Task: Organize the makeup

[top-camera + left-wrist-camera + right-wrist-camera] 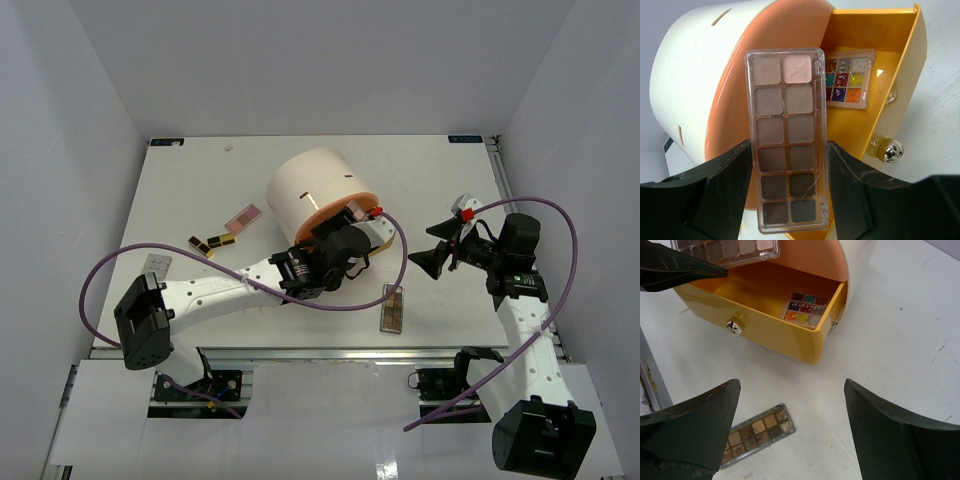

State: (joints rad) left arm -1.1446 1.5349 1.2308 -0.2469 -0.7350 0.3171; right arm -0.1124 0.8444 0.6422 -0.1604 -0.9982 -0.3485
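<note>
My left gripper (788, 146) is opening around a brown eyeshadow palette (787, 100) over the open yellow drawer (900, 65) of the cream cylinder (315, 185). A small colourful palette (846, 80) lies in that drawer. In the top view the left gripper (350, 238) is at the drawer's mouth. My right gripper (790, 415) is open and empty, above the table to the right of the drawer (790, 342). A second brown palette (757, 435) lies on the table below it, and also shows in the top view (395, 308).
A pink palette (243, 217) and gold-and-black bars (205, 243) lie left of the cylinder. A flat grey item (158, 265) lies near the left table edge. The drawer's chrome knob (734, 326) faces the table's front. Purple cables loop over both arms.
</note>
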